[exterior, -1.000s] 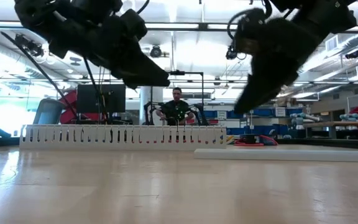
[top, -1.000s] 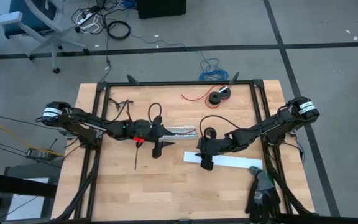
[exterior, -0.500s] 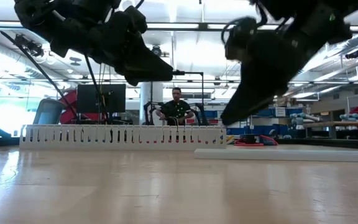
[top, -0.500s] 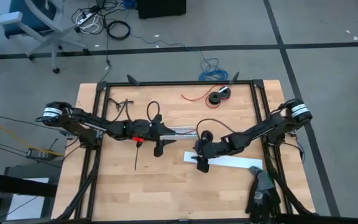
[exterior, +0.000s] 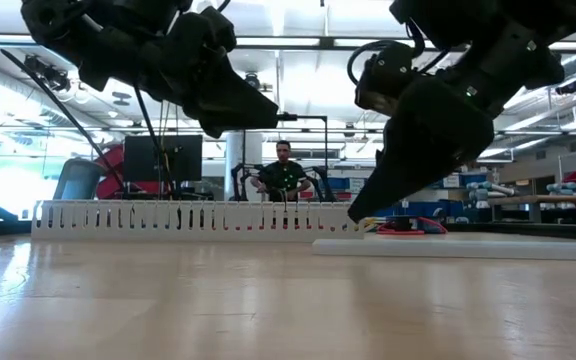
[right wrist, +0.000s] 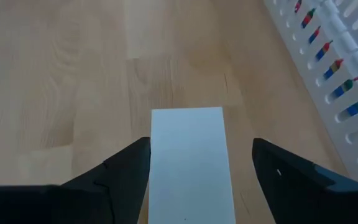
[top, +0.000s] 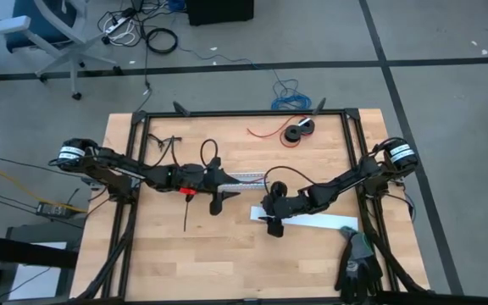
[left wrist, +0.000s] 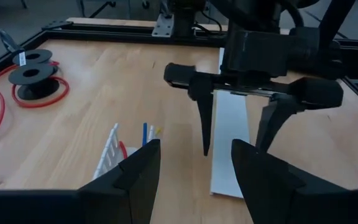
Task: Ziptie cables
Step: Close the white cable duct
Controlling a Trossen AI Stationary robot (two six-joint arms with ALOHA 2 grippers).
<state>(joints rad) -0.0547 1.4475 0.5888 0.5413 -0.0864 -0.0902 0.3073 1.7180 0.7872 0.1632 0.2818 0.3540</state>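
Observation:
The cables (right wrist: 328, 53), coloured wires, lie inside a white slotted duct (top: 246, 178) at mid-table; their ends (left wrist: 145, 134) show at the duct's end. A flat white strip (top: 312, 219) lies on the table near the duct. My right gripper (top: 272, 222) is open and points steeply down over the strip's left end (right wrist: 188, 155), one finger on each side of it. My left gripper (top: 221, 193) hangs open and empty above the table beside the duct, facing the right gripper (left wrist: 238, 124).
Two black spools with a thin red wire (top: 295, 131) lie at the far edge. A black strip (top: 185, 219) hangs from the left arm, left of centre. Black gloves (top: 358, 263) sit at the near right corner. A person (exterior: 285, 170) sits beyond the table.
My right gripper has come down toward the table and a little toward its left edge, ending low over the white strip's end. The left arm and the duct have kept still.

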